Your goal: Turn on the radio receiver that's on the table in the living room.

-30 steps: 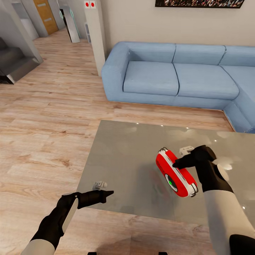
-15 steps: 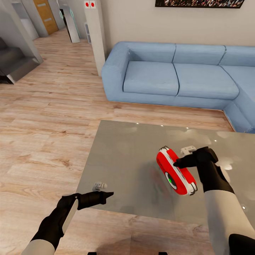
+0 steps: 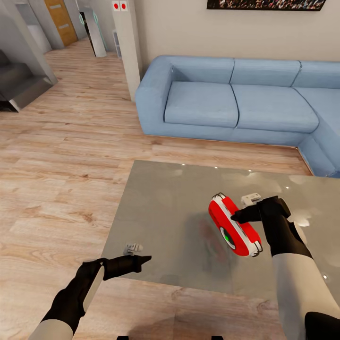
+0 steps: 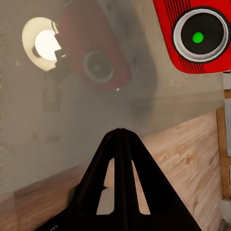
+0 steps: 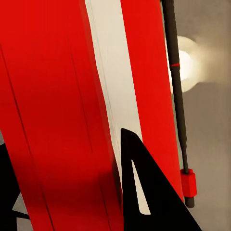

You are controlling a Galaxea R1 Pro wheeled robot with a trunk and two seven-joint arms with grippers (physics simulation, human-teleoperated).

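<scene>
Underfoot pale wood planks (image 3: 61,189); glossy grey table (image 3: 165,226) beneath rounded red radio receiver (image 3: 234,225), pinched by right gripper (image 3: 234,217); left gripper (image 3: 146,257) closed.

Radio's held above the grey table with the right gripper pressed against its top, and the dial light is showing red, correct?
Not quite. The light in the middle of the dial is green, not red, as the left wrist view shows. The rest holds: the radio receiver is held above the grey table and the right gripper is against its top.
</scene>
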